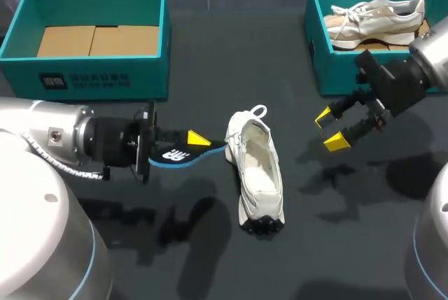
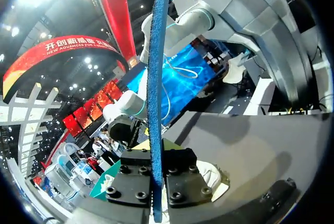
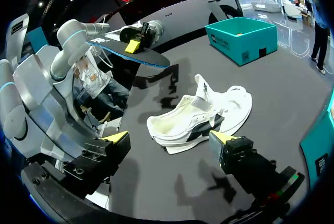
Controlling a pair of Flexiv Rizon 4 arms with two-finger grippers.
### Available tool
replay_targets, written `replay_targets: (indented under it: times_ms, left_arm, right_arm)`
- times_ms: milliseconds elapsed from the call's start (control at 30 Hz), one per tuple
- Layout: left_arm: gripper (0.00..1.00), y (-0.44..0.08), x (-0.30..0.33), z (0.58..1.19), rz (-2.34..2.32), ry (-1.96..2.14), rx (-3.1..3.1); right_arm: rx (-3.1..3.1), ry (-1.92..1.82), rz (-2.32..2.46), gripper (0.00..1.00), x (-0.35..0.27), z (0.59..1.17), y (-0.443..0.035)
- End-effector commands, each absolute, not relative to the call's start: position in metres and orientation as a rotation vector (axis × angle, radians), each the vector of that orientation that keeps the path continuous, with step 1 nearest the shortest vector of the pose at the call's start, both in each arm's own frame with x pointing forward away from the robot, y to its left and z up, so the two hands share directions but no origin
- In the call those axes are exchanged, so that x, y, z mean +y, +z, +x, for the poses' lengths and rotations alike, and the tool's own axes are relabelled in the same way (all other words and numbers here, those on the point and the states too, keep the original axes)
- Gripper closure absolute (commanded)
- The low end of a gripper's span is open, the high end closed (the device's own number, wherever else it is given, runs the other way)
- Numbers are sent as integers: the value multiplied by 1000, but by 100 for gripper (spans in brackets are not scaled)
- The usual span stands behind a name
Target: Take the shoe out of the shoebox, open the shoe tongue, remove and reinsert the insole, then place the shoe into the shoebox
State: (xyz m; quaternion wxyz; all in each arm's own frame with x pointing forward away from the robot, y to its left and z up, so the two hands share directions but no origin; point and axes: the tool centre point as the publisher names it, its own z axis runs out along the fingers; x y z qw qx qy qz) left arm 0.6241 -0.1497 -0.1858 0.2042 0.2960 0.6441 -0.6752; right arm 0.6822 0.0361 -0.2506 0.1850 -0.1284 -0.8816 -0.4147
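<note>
A white shoe [image 1: 257, 173] lies on the dark table, its opening facing up and its heel toward the front edge. My left gripper [image 1: 194, 139] is shut on a dark, blue-edged insole [image 1: 178, 154], holding it just left of the shoe's toe. In the left wrist view the insole [image 2: 155, 98] stands edge-on between the jaws. The right wrist view shows the shoe [image 3: 195, 116] ahead of my right gripper [image 3: 172, 141], with the insole [image 3: 136, 54] and my left gripper [image 3: 133, 45] beyond it. My right gripper [image 1: 330, 129] hangs open to the right of the shoe, below the right shoebox [image 1: 320, 55].
A second white shoe [image 1: 374, 20] lies in the teal shoebox at the back right. Another teal box [image 1: 91, 76] with cardboard in its bottom stands at the back left, also in the right wrist view [image 3: 240, 38].
</note>
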Motion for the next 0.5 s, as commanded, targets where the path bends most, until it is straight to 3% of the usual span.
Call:
replay_targets:
  times_ms: [33,500]
  left_arm:
    - [100,-187,-149,623,824,-1881,1791]
    - [100,-187,-165,606,802,-1939,1792]
  right_arm:
    - [-2532,-1123,-443,0,33,672,-252]
    - [-2652,-1056,-284,0,39,669,-262]
